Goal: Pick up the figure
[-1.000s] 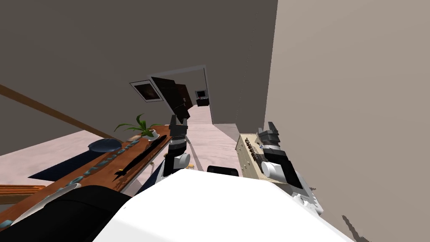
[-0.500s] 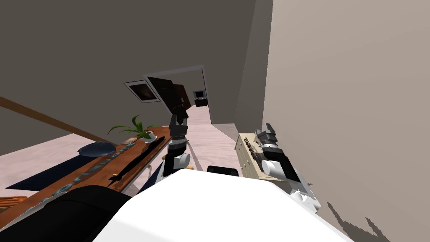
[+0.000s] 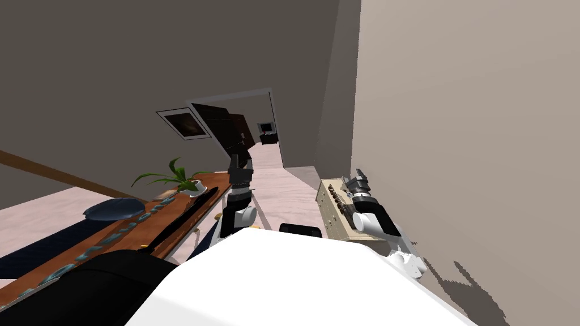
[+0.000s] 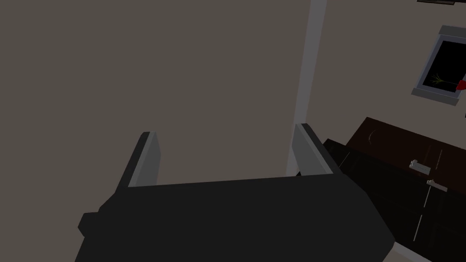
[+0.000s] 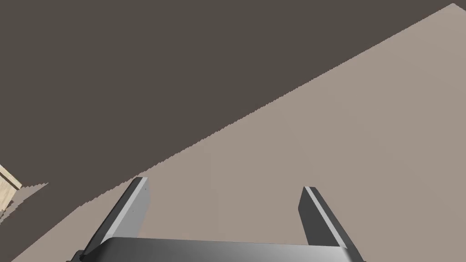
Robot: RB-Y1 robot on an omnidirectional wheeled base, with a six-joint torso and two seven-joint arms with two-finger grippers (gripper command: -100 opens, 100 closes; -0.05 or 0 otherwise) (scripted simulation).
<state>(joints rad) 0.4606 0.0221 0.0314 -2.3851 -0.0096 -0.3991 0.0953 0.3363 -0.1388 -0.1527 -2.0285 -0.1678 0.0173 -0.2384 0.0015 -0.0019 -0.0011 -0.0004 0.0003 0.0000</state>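
Left and right jaws wide open (empty), left beside wooden table (image 3: 214,181), right above cabinet (image 3: 338,222)

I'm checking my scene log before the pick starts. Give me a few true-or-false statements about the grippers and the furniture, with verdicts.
1. The left gripper and the right gripper are both open and hold nothing. True.
2. The potted plant stands on the floor. False: it stands on the brown table, at the robot's left.
3. The light wooden cabinet stands at the robot's right, near the right gripper. True.
4. The dark door ahead is shut. False: it is swung open, and the pale floor runs on through the doorway.
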